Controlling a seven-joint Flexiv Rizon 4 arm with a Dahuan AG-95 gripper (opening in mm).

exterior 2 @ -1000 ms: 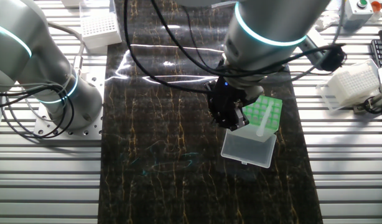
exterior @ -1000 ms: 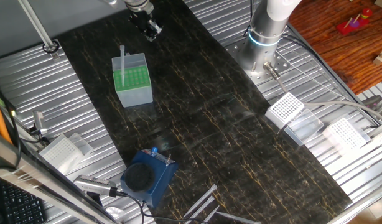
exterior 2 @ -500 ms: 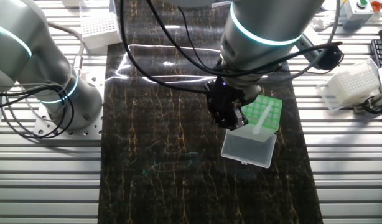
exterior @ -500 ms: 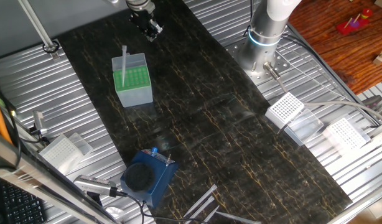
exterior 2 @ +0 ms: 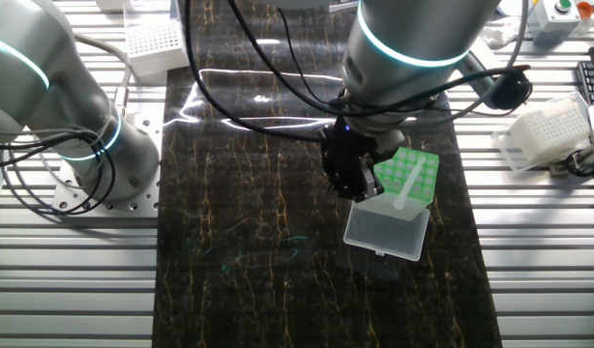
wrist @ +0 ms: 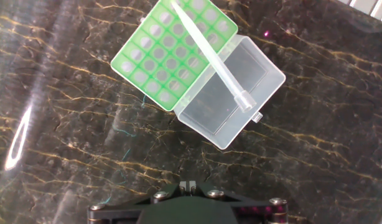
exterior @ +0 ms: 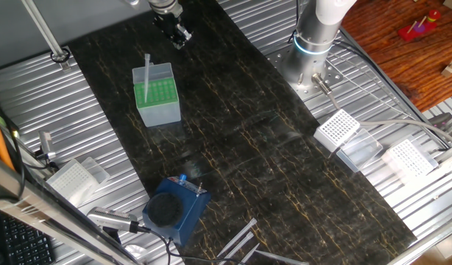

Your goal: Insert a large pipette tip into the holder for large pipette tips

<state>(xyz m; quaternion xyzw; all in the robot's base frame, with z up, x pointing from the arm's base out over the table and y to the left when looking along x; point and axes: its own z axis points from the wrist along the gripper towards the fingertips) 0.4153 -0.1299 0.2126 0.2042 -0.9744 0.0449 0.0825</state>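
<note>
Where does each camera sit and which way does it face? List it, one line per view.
One fixed view: high up, looking down the table's length; holder far, arm base top right.
The other fixed view: opposite side, nearer; the arm hangs over the holder, gripper beside it.
Hand view: straight down; only the gripper's edge shows.
Shared: holder and pipette tip.
</note>
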